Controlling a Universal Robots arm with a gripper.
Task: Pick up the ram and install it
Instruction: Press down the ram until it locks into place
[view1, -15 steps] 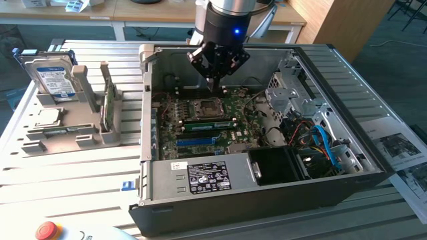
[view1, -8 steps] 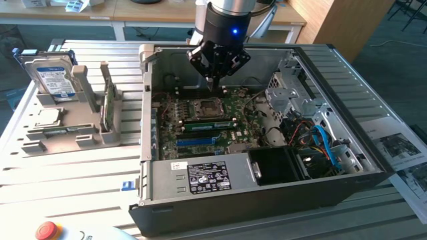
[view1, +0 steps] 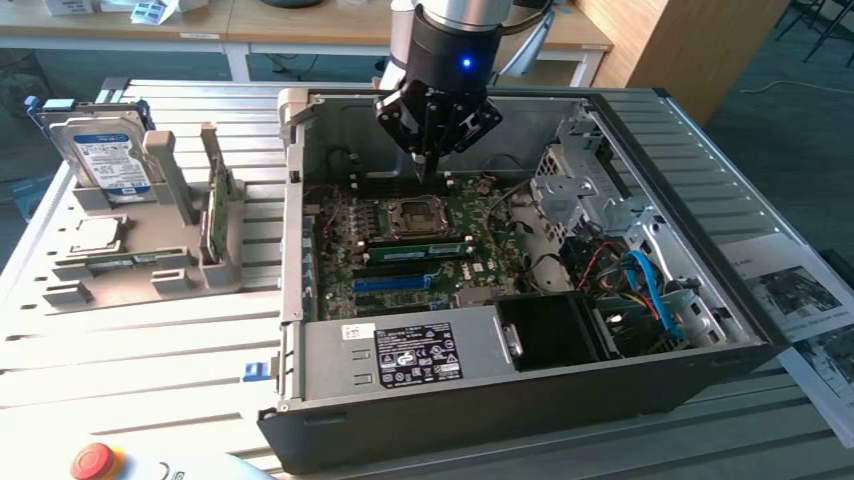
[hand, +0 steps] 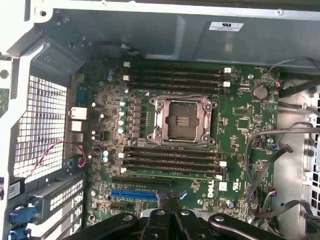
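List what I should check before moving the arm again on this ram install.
1. Gripper load: not ok; jaws shut, nothing between them.
2. Ram location: cannot tell; probably the green stick standing upright in the rack, outside the case.
3. Upper slots: ok; they look empty.
4. Cables: ok; they lie beside the slots, not across them.
5. Gripper position: ok; inside the case, above the motherboard.

A slatted metal table (view1: 147, 335) carries an open computer case (view1: 534, 400) and a grey holder (view1: 134, 265).
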